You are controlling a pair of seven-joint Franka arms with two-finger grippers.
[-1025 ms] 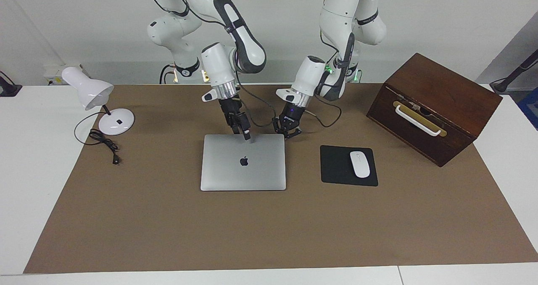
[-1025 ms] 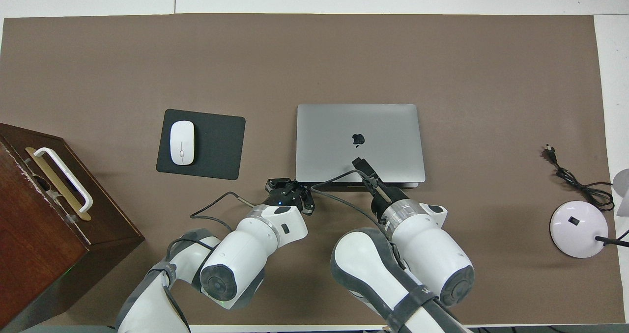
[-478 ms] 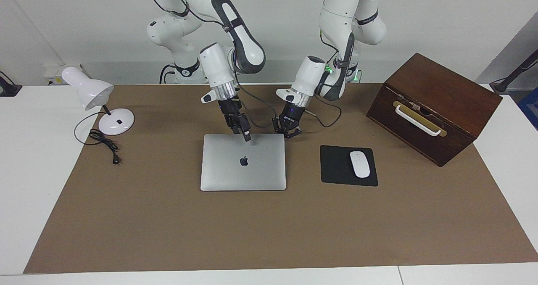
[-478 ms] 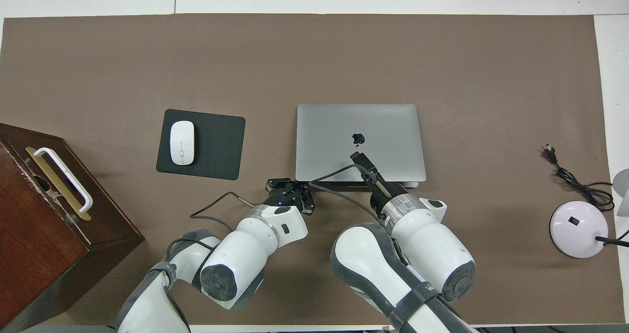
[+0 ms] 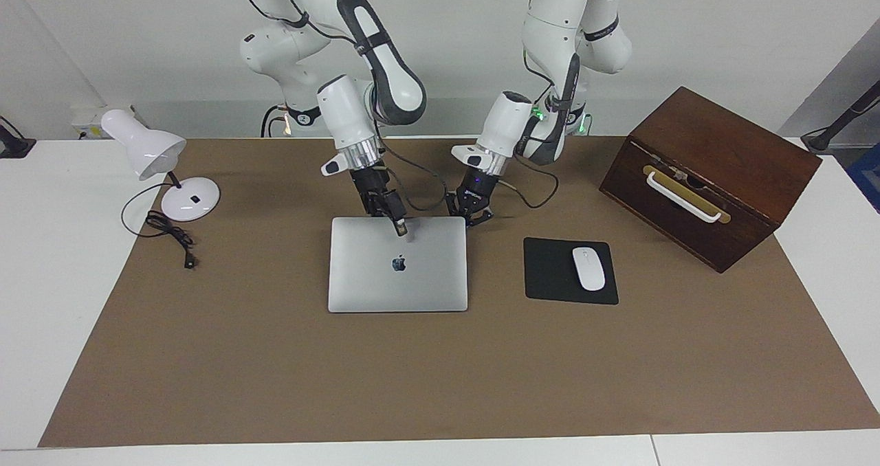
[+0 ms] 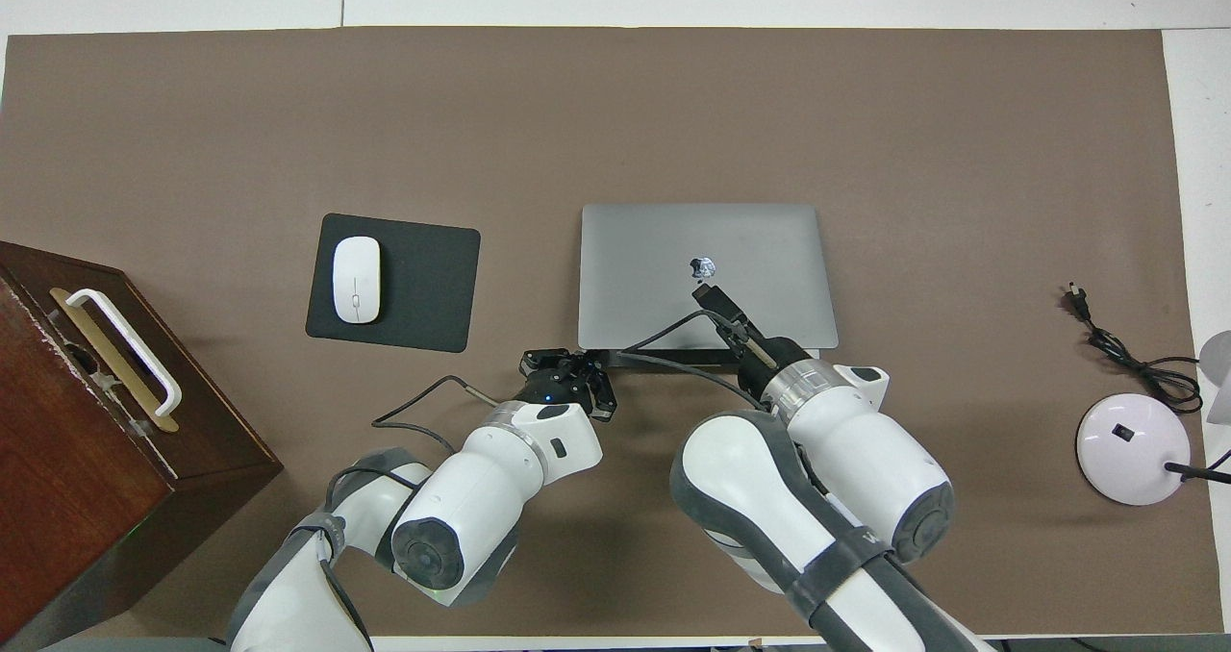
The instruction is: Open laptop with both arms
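Observation:
The silver-grey laptop (image 5: pixel 412 280) (image 6: pixel 760 248) lies mid-table on the brown mat. Its lid is slightly raised along the edge nearer the robots, and a dark gap shows under that edge in the overhead view. My right gripper (image 5: pixel 398 227) (image 6: pixel 709 296) slants over that edge with its narrow tip lying on the lid just short of the logo, wide open. My left gripper (image 5: pixel 471 217) (image 6: pixel 575 359) is shut, its links splayed. It stands low at the laptop's corner nearer the robots, toward the left arm's end, holding nothing.
A black mousepad (image 5: pixel 550 273) with a white mouse (image 5: pixel 588 268) lies beside the laptop toward the left arm's end. A brown wooden box (image 5: pixel 711 170) with a white handle stands past it. A white desk lamp (image 5: pixel 161 163) and its cord sit at the right arm's end.
The right gripper has shifted away from the robots and its tip has crept toward the logo. The lid's edge nearer the robots has risen a little. The left gripper has stayed put.

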